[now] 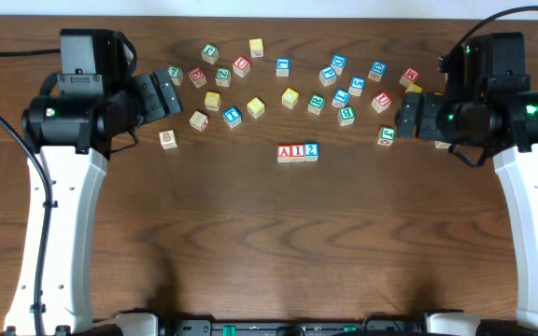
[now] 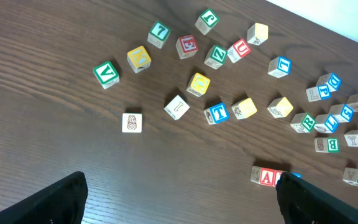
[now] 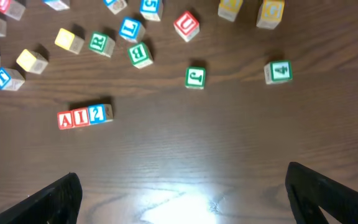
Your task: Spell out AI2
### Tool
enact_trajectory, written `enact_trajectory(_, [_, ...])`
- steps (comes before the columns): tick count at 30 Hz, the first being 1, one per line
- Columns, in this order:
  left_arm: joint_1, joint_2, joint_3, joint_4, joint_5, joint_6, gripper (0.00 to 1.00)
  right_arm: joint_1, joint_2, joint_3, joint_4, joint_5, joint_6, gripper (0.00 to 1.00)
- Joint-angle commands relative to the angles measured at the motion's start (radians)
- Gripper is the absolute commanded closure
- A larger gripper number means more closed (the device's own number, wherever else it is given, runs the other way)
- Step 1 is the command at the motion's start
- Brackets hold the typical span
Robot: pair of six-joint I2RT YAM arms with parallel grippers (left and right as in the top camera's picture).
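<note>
I see the AI2 row (image 1: 298, 151), three cubes touching side by side, at mid-table (image 1: 250, 243) just below the scattered loose blocks (image 1: 290, 97). My left gripper (image 2: 179, 196) and right gripper (image 3: 182, 186) both have jaws spread wide, gripping nothing, each well apart from the row.

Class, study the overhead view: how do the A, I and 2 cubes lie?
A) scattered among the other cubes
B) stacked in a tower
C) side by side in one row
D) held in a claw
C: the A cube, I cube and 2 cube sit touching in a row, apart from the other cubes.
</note>
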Motion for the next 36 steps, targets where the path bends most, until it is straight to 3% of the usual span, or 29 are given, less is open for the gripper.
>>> enact_trajectory(1, [0.005, -0.004, 0.009, -0.004, -0.010, 0.009, 0.04, -0.003, -0.024, 0.018, 0.023, 0.007, -0.039, 0.01])
enact_trajectory(8, [0.005, -0.004, 0.009, -0.004, -0.010, 0.009, 0.04, -0.003, -0.056, -0.013, 0.155, 0.006, -0.140, 0.01])
enact_trajectory(13, [0.005, -0.004, 0.009, -0.004, -0.010, 0.009, 0.04, -0.003, -0.179, -0.177, 0.365, 0.007, -0.209, 0.01])
enact_trajectory(26, [0.005, -0.004, 0.009, -0.004, -0.010, 0.009, 0.04, -0.064, -0.838, -1.027, 1.030, -0.001, -0.220, 0.01])
enact_trajectory(36, [0.005, -0.004, 0.009, -0.004, -0.010, 0.009, 0.04, -0.103, -1.344, -1.471, 1.166, -0.006, -0.188, 0.01])
